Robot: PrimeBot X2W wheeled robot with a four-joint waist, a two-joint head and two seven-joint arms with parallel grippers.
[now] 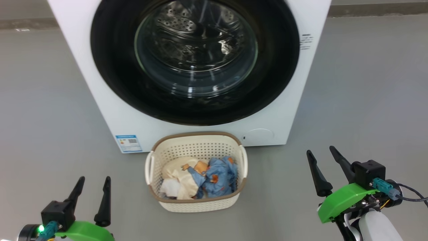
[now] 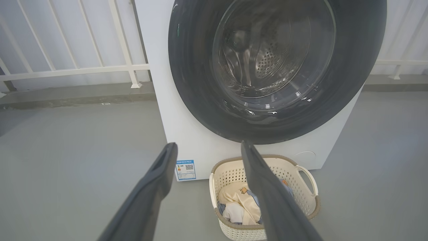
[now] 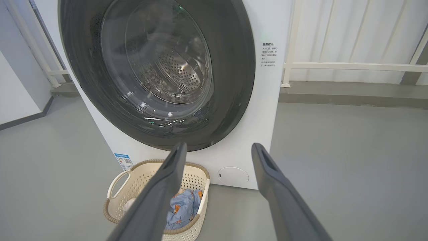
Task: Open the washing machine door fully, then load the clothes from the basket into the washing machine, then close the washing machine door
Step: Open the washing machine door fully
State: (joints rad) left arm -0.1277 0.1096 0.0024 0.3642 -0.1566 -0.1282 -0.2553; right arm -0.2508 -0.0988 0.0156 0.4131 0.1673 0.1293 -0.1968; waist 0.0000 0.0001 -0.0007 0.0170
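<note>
The door (image 1: 110,67) looks shut on the machine (image 1: 100,113), though its latch edge is hard to make out. The basket (image 1: 197,135) sits just before it, clothes (image 1: 214,177) inside. The left gripper (image 1: 94,178) and right gripper (image 1: 319,149) flank the basket, jaws spread and empty.

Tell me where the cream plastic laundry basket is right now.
Head view, lower centre: the cream perforated plastic basket sits just before the white washing machine, below its black-rimmed round door, between the blue label and the round filter cap.
</note>
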